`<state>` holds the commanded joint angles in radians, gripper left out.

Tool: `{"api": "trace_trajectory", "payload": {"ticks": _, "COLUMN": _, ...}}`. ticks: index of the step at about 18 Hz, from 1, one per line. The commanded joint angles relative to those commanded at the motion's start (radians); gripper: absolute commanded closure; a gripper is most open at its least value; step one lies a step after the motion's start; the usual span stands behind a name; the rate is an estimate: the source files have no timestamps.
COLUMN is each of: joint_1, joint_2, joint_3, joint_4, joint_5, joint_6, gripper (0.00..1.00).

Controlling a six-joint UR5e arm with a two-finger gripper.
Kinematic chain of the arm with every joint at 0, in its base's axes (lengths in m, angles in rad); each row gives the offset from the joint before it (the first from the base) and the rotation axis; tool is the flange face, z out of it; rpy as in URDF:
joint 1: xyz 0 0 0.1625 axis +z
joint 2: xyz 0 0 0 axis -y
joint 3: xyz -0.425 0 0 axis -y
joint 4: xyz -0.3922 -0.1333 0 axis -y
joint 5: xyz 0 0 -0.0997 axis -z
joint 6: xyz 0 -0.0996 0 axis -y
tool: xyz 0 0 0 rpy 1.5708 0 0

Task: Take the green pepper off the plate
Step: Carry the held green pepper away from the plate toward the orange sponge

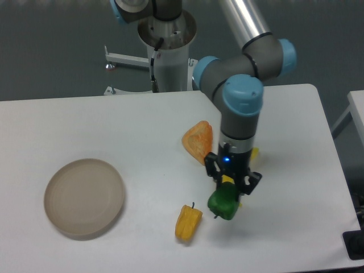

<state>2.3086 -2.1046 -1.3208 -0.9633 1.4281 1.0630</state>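
Note:
The green pepper [223, 204] is small, glossy and bright green. It sits between the fingers of my gripper [230, 193], right of the table's middle and far from the plate. The gripper points down and is shut on the pepper. The pepper hangs well above the table. The plate [84, 197] is a round beige-grey dish with a raised rim at the front left of the table, and nothing lies in it.
A yellow-orange pepper [187, 222] lies on the table just left of the green pepper. An orange wedge-shaped item [198, 140] lies behind the gripper. A small yellow piece [253, 152] shows beside the arm. The table's right edge [335, 170] is well away from the gripper.

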Motion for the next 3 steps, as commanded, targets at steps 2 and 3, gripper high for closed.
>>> {"api": "trace_trajectory", "payload": {"ticks": 2, "joint_1": 0.0, "joint_2": 0.0, "joint_3": 0.0, "joint_4": 0.0, "joint_5": 0.002, "joint_6": 0.0, "gripper": 0.72}}
{"api": "trace_trajectory", "payload": {"ticks": 3, "joint_1": 0.002, "joint_2": 0.0, "joint_3": -0.002, "joint_4": 0.0, "joint_5": 0.002, "joint_6": 0.0, "gripper": 0.72}}
